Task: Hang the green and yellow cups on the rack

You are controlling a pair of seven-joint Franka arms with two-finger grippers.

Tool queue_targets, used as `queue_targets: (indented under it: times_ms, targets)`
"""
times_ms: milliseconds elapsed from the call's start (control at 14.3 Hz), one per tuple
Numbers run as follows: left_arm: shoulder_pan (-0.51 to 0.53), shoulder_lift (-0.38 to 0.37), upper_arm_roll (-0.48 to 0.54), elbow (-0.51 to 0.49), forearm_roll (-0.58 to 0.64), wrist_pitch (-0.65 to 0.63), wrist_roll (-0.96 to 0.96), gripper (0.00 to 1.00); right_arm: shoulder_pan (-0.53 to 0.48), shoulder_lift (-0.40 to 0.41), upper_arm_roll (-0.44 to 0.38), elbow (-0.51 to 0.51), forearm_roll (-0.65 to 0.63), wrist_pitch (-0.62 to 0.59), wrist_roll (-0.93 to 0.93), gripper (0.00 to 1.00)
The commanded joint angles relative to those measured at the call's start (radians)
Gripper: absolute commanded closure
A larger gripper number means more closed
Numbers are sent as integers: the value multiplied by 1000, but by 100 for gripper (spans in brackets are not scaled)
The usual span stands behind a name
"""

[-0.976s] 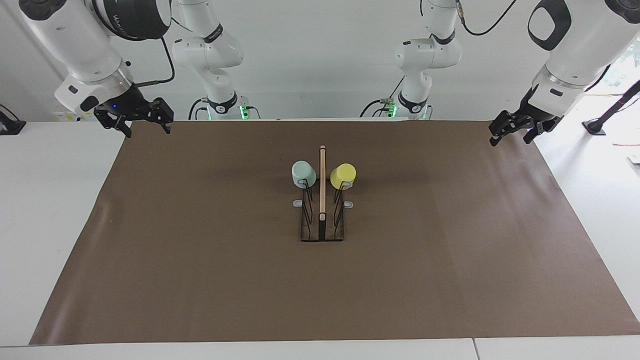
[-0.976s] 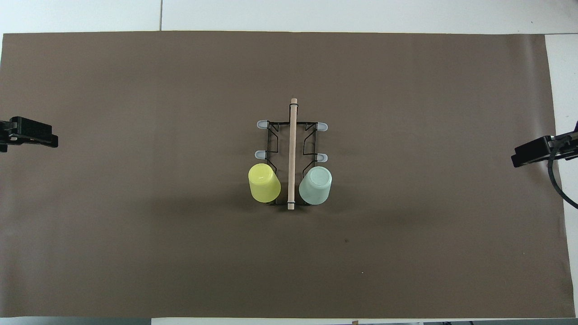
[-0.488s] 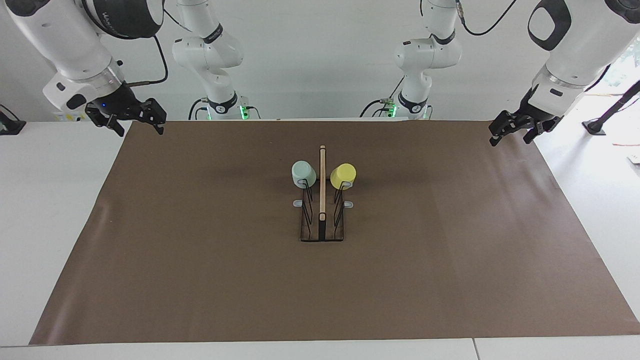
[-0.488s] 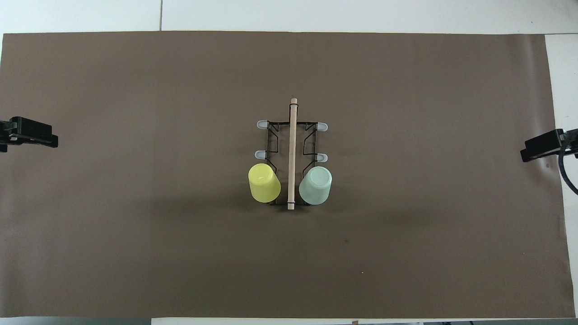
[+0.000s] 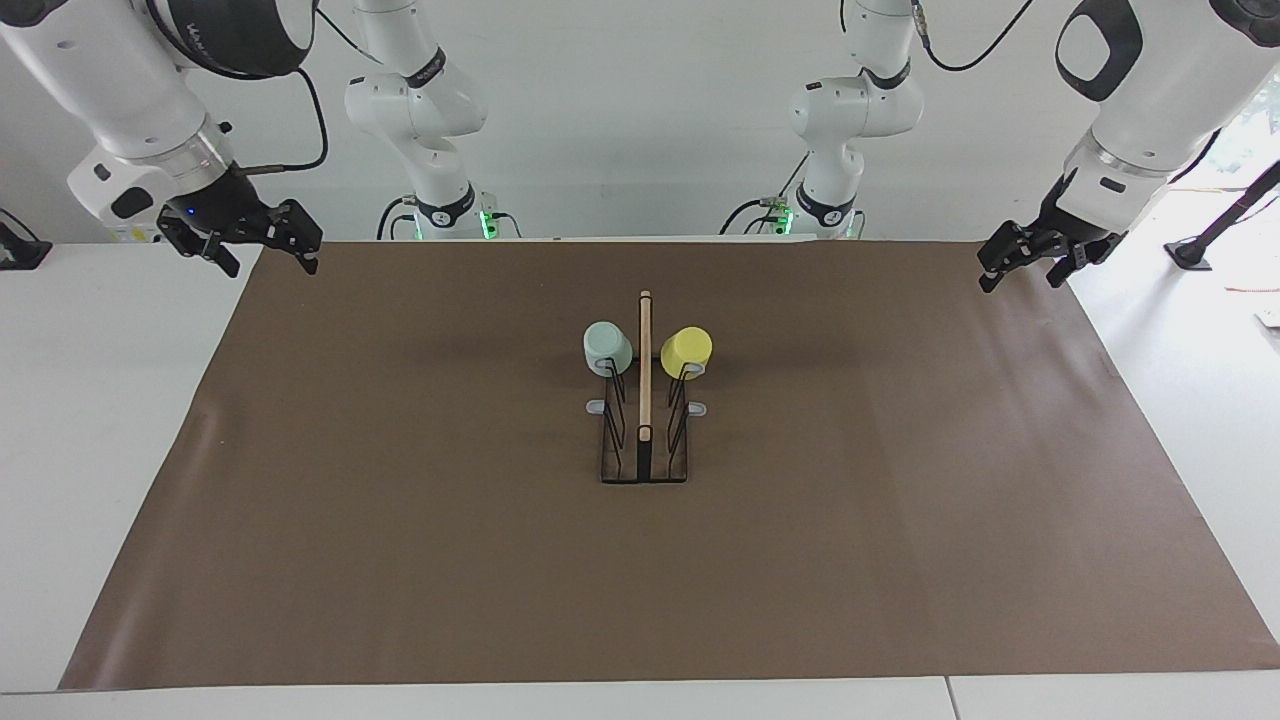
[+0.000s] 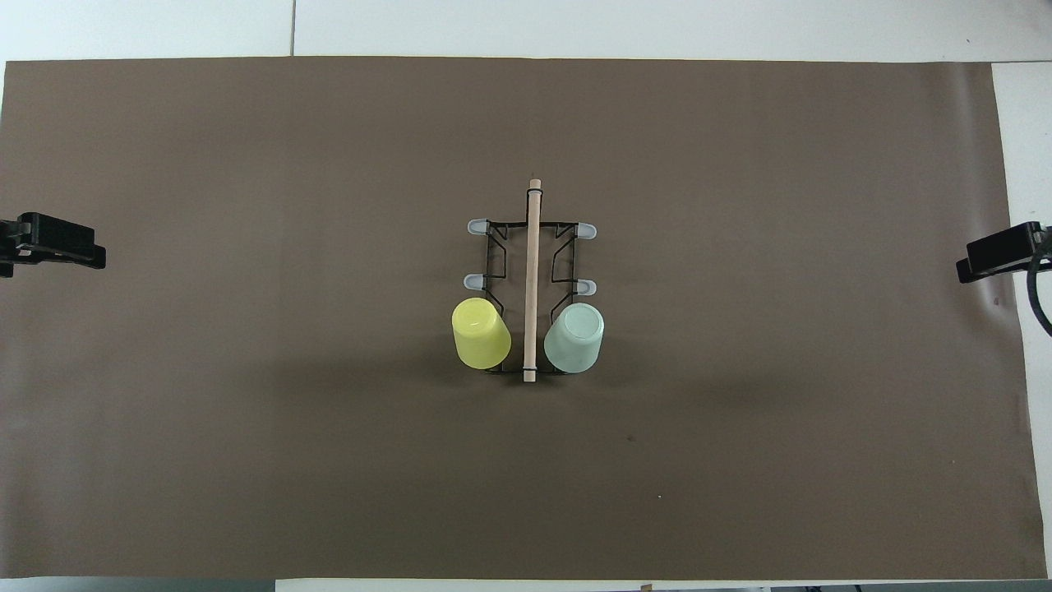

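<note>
The black wire rack [image 5: 645, 440] [image 6: 532, 247] with a wooden top bar stands mid-mat. The pale green cup [image 5: 607, 347] [image 6: 575, 337] hangs upside down on a prong on the side toward the right arm. On the matching prong toward the left arm hangs the yellow cup [image 5: 686, 350] [image 6: 480, 333]. Both sit on the pair of prongs nearest the robots. My left gripper [image 5: 1018, 280] [image 6: 57, 251] hovers open and holding nothing over the mat's edge at the left arm's end. Over the mat's edge at the right arm's end, my right gripper [image 5: 272, 266] [image 6: 996, 256] is open and holds nothing.
A brown mat [image 5: 400, 560] [image 6: 246, 452] covers most of the white table [image 5: 100, 420]. The rack's other grey-tipped prongs [image 6: 477, 282] carry nothing. Two further white arm bases [image 5: 440, 200] stand at the table's edge nearest the robots.
My right gripper has drawn back toward the right arm's end of the table and risen slightly. The left gripper, the cups and the rack have not moved.
</note>
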Motion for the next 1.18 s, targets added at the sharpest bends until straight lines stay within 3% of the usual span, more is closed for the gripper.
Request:
queue_targets:
  times_ms: [0, 418, 557, 1115]
  targets:
    - [1, -10, -2, -15, 17, 4, -12, 0, -10, -12, 8, 13, 13, -30, 14, 0]
    - [1, -10, -2, -15, 17, 4, -10, 0, -3, -29, 11, 0, -7, -1, 22, 0]
    - [1, -10, -2, -15, 17, 4, -10, 0, -3, -27, 13, 0, 1, 10, 121, 0]
    - [1, -10, -2, -15, 17, 4, -10, 0, 0, -27, 14, 0, 0, 18, 75, 0]
